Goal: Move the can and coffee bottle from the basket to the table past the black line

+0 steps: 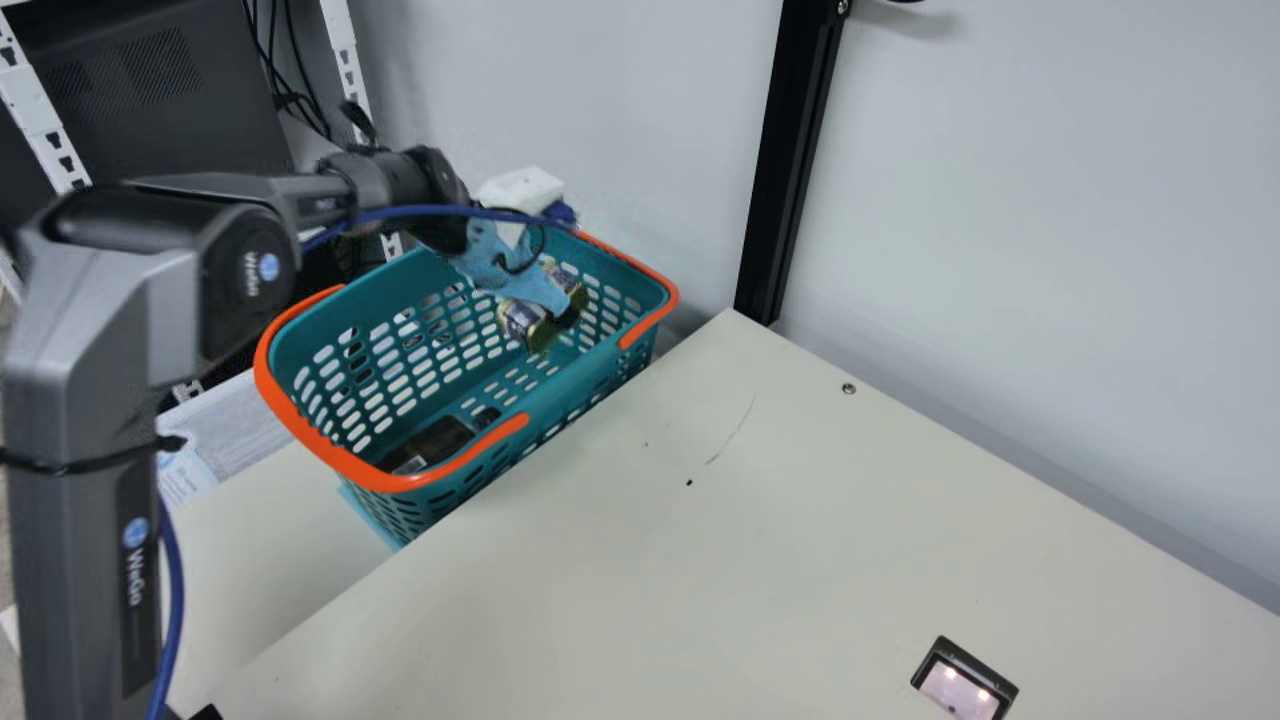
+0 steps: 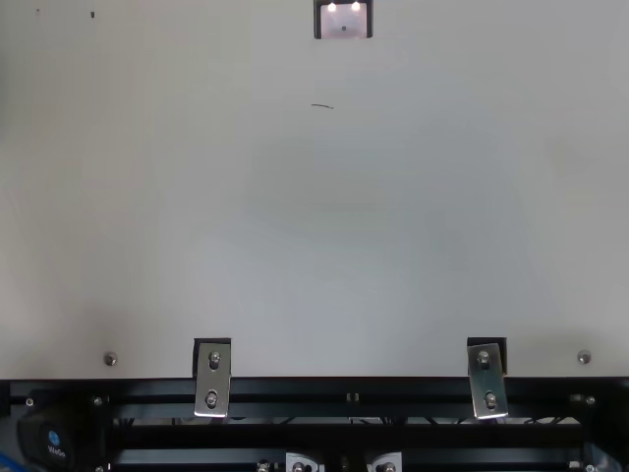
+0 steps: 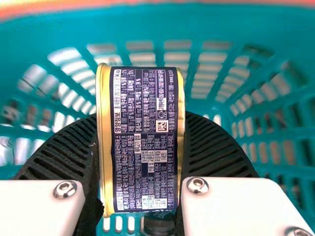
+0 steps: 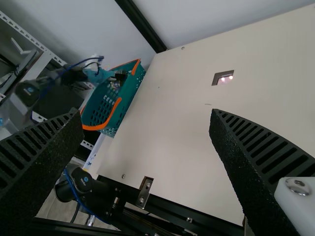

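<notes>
The right gripper (image 4: 145,120) has its fingers spread in the right wrist view. In the main view, left of centre, the bottle (image 1: 436,443) lies in the basket's (image 1: 560,385) near end; farther back, the left gripper (image 1: 553,318) pinches the can (image 3: 145,140) by its ends.

From over here, the neck camera looks down leftward across the worktop (image 1: 800,560) to the basket (image 1: 590,380). The top one faces steeply down, taking in the near rail (image 2: 295,390). The left wrist's peers closely inside the basket; the right wrist's, farther back, shares basket and worktop with the neck's.
</notes>
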